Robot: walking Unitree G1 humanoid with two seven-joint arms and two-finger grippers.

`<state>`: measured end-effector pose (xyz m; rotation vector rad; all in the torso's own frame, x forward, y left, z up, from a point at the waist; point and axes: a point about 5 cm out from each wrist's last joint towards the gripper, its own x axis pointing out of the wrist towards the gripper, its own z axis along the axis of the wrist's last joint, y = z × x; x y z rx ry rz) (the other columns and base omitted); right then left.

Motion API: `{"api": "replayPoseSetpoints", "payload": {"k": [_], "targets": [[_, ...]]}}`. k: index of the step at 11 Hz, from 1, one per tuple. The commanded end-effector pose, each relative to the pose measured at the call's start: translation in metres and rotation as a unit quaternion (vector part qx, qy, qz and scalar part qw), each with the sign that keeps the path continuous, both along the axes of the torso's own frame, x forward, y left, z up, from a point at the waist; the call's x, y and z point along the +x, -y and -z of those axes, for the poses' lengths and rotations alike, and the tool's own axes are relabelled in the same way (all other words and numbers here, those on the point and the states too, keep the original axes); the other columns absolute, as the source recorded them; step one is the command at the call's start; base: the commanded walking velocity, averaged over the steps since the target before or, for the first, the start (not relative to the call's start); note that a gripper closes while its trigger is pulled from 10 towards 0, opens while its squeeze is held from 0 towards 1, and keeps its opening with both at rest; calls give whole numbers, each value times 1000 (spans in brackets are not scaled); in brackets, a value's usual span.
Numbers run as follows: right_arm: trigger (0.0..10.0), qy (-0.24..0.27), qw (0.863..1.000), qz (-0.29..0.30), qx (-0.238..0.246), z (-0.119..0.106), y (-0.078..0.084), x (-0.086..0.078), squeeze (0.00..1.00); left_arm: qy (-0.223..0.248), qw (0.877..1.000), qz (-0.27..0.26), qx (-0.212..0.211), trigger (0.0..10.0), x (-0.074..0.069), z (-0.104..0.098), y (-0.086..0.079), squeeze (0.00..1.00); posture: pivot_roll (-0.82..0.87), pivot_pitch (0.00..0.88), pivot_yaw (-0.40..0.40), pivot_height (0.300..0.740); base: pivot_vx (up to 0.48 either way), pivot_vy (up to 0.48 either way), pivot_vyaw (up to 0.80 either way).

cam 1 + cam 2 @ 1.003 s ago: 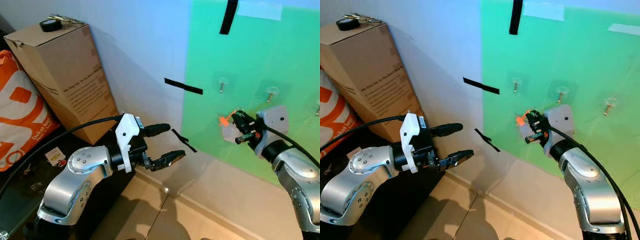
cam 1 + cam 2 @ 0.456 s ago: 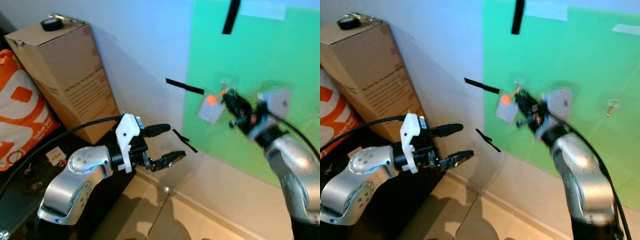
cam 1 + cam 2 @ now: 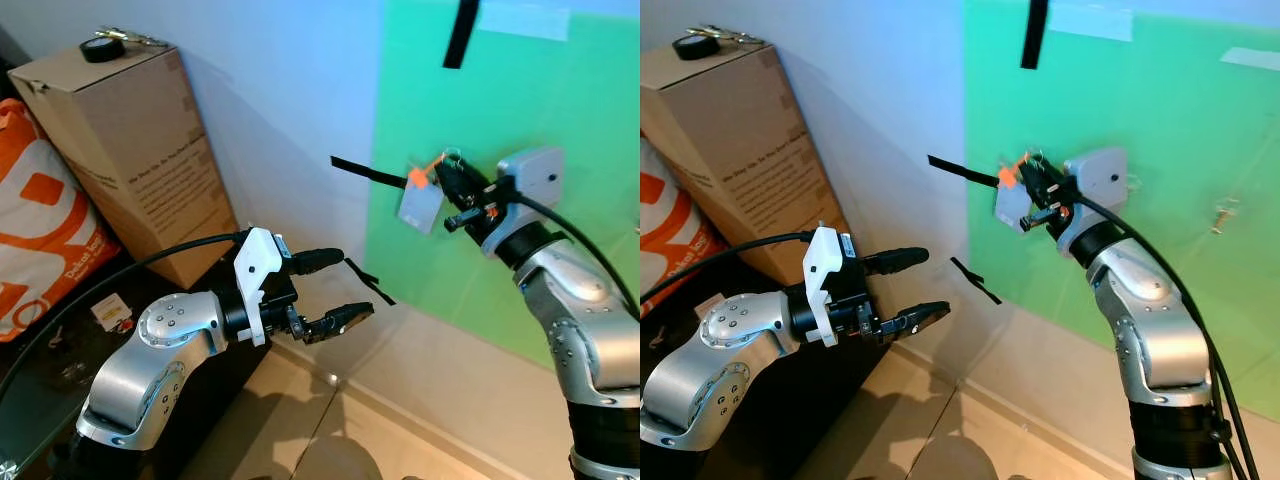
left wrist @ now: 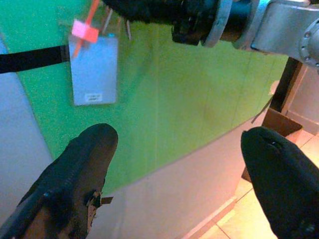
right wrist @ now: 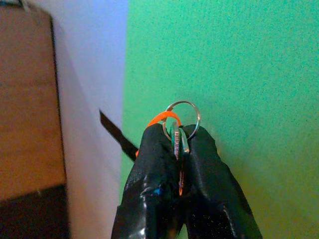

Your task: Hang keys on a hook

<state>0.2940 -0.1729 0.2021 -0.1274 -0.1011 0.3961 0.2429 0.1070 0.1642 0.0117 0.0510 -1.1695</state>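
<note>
Both arms are rounded silver castings with small dark screws. A white wrist block sits behind each gripper's long black fingers [image 3: 335, 318]. Black cables trail along both arms.

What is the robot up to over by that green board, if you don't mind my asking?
It is trying to hang keys on a hook. The right gripper is shut on the keys, whose ring sticks out past the fingertips and whose grey tag dangles below, held up against the green board at its leftmost hook. The left gripper is open, low by the wall, holding nothing.
</note>
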Motion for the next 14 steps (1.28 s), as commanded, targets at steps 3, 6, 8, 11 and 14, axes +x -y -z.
{"api": "replayPoseSetpoints", "payload": {"k": [3,6,8,11,14], "targets": [[0,-26,998,46,-27,13,18,-5,0,2,1000,0,4,10000,0,-2,-2,1000,-25,0,83,740,0,0,0],[0,-33,996,77,-26,17,34,-15,0,0,1000,5,5,10000,0,-2,-1,1000,-33,0,94,740,0,0,0],[0,-34,995,89,-27,18,40,-19,0,1,1000,7,5,10000,1,-2,0,1000,-33,0,97,740,0,0,0],[0,-41,995,86,-24,22,36,-23,0,1,1000,7,8,10000,0,-2,-1,1000,-30,0,96,740,0,0,0],[4902,-39,996,68,-46,24,24,-20,0,4,1000,7,8,10000,2,-3,0,1000,-30,0,100,740,0,0,0]]}}
